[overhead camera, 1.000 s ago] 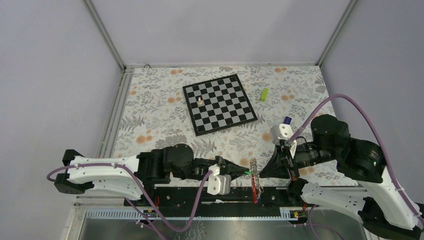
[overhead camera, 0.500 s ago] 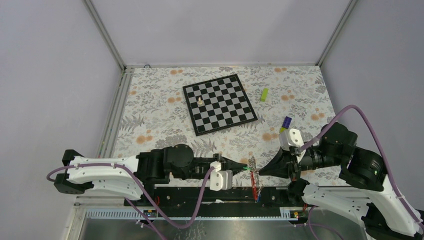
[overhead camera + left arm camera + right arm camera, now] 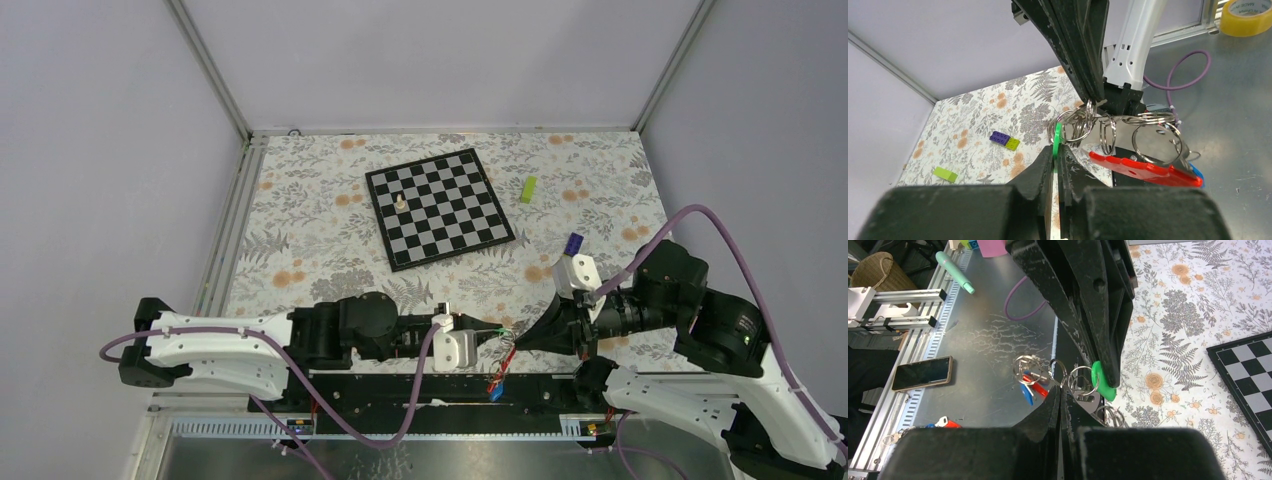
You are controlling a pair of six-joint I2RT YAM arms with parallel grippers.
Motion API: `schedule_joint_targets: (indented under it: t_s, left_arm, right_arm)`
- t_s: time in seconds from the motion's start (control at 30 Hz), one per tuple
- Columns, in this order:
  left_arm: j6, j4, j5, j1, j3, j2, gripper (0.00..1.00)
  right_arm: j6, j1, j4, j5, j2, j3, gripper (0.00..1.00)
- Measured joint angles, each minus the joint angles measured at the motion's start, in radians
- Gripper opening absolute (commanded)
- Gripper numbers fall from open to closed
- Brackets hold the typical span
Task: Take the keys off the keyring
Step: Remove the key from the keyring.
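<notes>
The keyring (image 3: 1083, 125) is a cluster of linked silvery rings held in the air between both grippers, above the table's near edge. My left gripper (image 3: 1056, 152) is shut on the green head of one of the keys (image 3: 1057, 140). Coming from the opposite side, my right gripper (image 3: 1061, 392) is shut on the keyring (image 3: 1080, 380) beside that green key (image 3: 1102, 382). A red strap (image 3: 1143, 170) and a blue-headed key (image 3: 1027, 395) hang below the rings. In the top view the bundle (image 3: 505, 345) sits where the two gripper tips meet, and the red strap (image 3: 495, 375) dangles under it.
A chessboard (image 3: 440, 208) with one small pale piece (image 3: 401, 201) lies mid-table. A lime block (image 3: 528, 189) and a purple-and-yellow block (image 3: 573, 243) lie to its right. On the metal bench in front of the arm bases are a phone (image 3: 922, 373), a green pen (image 3: 954, 271) and a tape roll (image 3: 1245, 17).
My left gripper has pushed to the right, and the right wrist has turned. The key bundle has shifted with them, and the red strap now hangs slanted.
</notes>
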Motion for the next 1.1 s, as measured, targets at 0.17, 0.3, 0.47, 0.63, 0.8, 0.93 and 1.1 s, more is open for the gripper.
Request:
schedule_joint_targets:
  t_s: [0.17, 0.3, 0.47, 0.63, 0.8, 0.93, 1.1]
  left_arm:
    - [-0.010, 0.012, -0.006, 0.000, -0.007, 0.012, 0.34]
    - [-0.011, 0.023, -0.008, 0.000, -0.008, 0.011, 0.47]
    - [-0.010, 0.026, -0.011, 0.000, -0.023, -0.010, 0.56]
    - [-0.009, 0.028, 0.001, 0.000, -0.023, -0.028, 0.65]
    - [0.000, 0.025, 0.054, 0.000, -0.023, -0.051, 0.66]
    - [0.015, 0.024, 0.088, -0.004, -0.023, -0.070, 0.66]
    - [0.052, 0.001, 0.125, -0.014, -0.016, -0.073, 0.64]
  right_arm:
    - [0.000, 0.000, -0.002, -0.011, 0.001, 0.006, 0.00]
    - [0.000, 0.000, -0.003, -0.015, 0.000, 0.006, 0.00]
    - [-0.001, 0.000, -0.010, -0.016, 0.000, 0.006, 0.00]
    - [-0.019, 0.000, -0.016, -0.014, -0.008, 0.006, 0.00]
    - [-0.035, 0.000, -0.016, -0.015, -0.024, 0.006, 0.00]
    - [-0.038, 0.000, -0.016, -0.016, -0.027, 0.006, 0.00]
    - [-0.037, 0.000, -0.016, -0.019, -0.027, 0.006, 0.00]
